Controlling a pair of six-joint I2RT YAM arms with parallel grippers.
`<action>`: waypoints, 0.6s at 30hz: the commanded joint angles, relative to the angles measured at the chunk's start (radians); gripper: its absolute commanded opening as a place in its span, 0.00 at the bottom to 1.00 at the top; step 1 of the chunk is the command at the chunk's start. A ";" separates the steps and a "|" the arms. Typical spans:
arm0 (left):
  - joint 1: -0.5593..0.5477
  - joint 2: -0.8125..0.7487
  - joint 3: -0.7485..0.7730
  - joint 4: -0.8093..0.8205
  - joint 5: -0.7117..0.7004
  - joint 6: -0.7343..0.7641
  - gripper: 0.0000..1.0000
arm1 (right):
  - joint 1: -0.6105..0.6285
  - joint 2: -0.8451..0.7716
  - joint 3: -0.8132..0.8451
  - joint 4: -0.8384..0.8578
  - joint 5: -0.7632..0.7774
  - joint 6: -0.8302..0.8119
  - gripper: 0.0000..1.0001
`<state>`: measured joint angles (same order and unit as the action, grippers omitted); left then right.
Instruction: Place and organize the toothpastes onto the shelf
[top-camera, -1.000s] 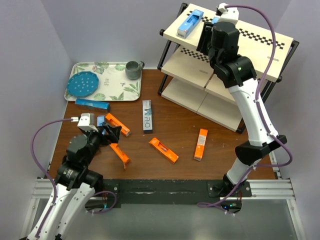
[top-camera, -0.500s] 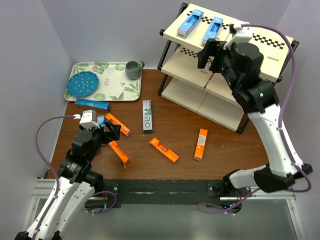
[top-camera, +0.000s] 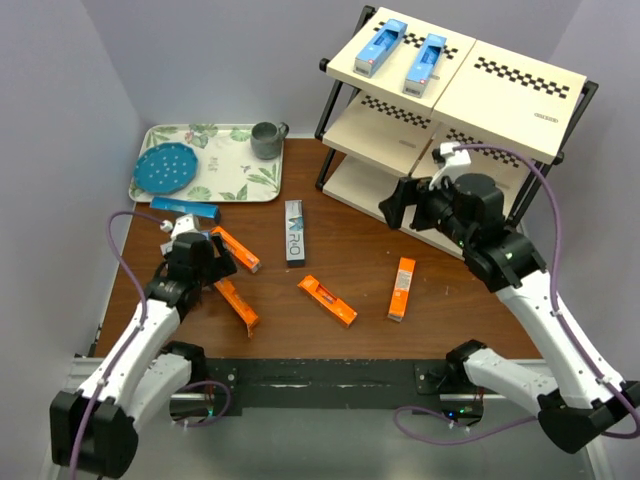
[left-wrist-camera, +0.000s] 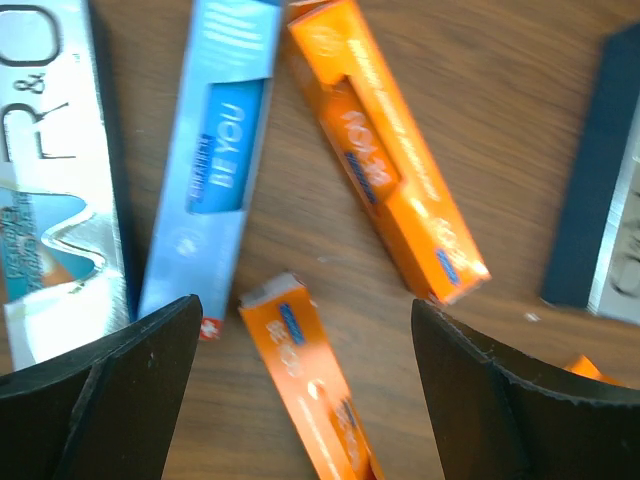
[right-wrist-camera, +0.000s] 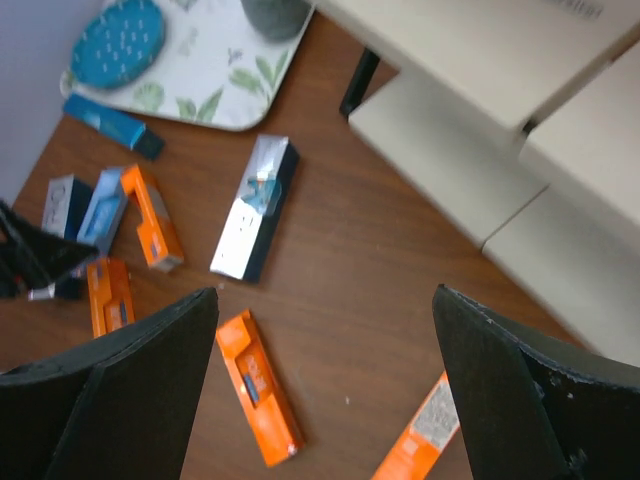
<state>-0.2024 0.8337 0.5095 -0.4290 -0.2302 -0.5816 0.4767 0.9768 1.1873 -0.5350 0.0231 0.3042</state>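
Two light blue toothpastes lie side by side on the top board of the shelf. On the table lie orange toothpastes, a grey-and-teal one and a blue one. My left gripper hangs open over an orange box, whose end sits between the fingers untouched; a light blue box lies beside it. My right gripper is open and empty above the table, in front of the shelf, over an orange box.
A leaf-patterned tray at the back left holds a blue plate and a grey mug. The shelf's black frame legs stand on the table's back right. Purple cables trail from both wrists.
My right gripper opened, left the second light blue box on the top board, and swung down away from the shelf to above the table. My left arm came down and turned its gripper over the orange boxes.
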 joint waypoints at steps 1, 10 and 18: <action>0.084 0.097 0.050 0.096 0.086 0.061 0.91 | -0.001 -0.085 -0.087 0.041 -0.116 0.039 0.92; 0.202 0.318 0.165 0.165 0.161 0.218 0.86 | -0.003 -0.177 -0.179 -0.003 -0.160 0.015 0.92; 0.299 0.539 0.288 0.153 0.226 0.313 0.84 | -0.003 -0.194 -0.209 0.001 -0.189 0.010 0.92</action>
<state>0.0772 1.2964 0.7174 -0.3000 -0.0460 -0.3462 0.4767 0.7914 0.9886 -0.5457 -0.1230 0.3210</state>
